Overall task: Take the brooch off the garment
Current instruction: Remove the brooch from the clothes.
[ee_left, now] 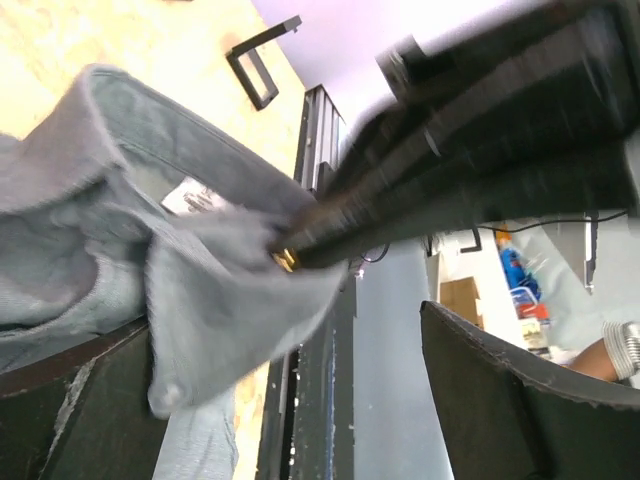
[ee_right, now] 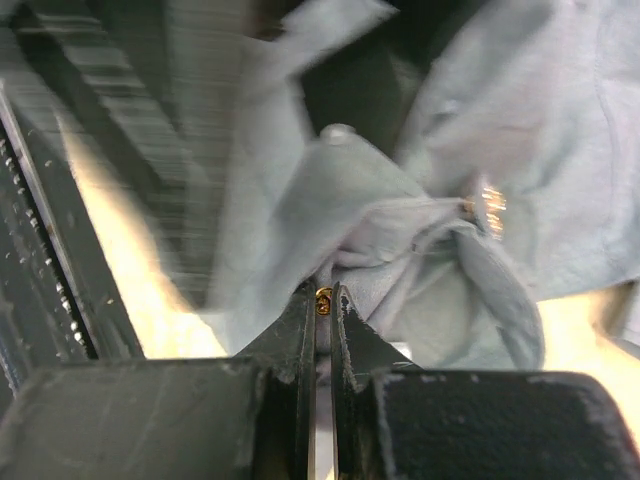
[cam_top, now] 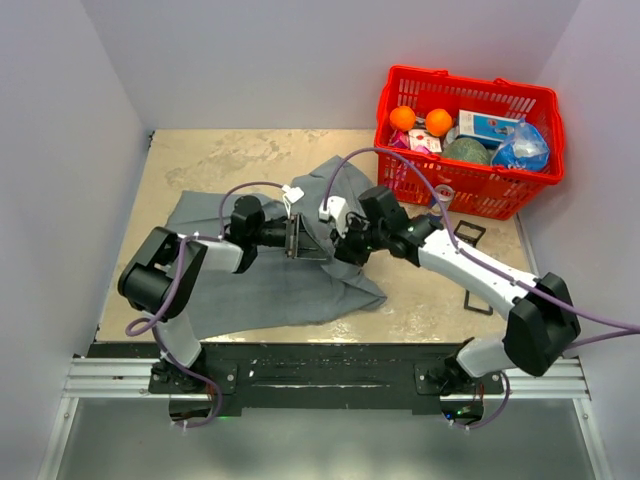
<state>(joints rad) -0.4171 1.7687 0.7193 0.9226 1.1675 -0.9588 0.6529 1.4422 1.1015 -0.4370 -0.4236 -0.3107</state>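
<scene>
The grey garment (cam_top: pixel 260 285) lies crumpled on the table, its middle bunched up between my two grippers. The brooch (ee_right: pixel 322 300) is a small gold piece pinned in the cloth (ee_right: pixel 400 230). My right gripper (ee_right: pixel 322 292) is shut on the brooch, fingertips against the fabric. In the top view it (cam_top: pixel 343 243) meets my left gripper (cam_top: pixel 297 240) over the shirt. In the left wrist view the left gripper (ee_left: pixel 290 330) stands wide open, with cloth (ee_left: pixel 120 200) draped over one finger (ee_left: pixel 70 420). The right fingers (ee_left: pixel 420 190) pinch the gold brooch (ee_left: pixel 283 261) there.
A red basket (cam_top: pixel 470 200) with oranges, a box and other items stands at the back right. Two small black brackets (cam_top: pixel 468 235) (cam_top: pixel 478 303) lie on the table to the right. White walls close in the left, back and right sides.
</scene>
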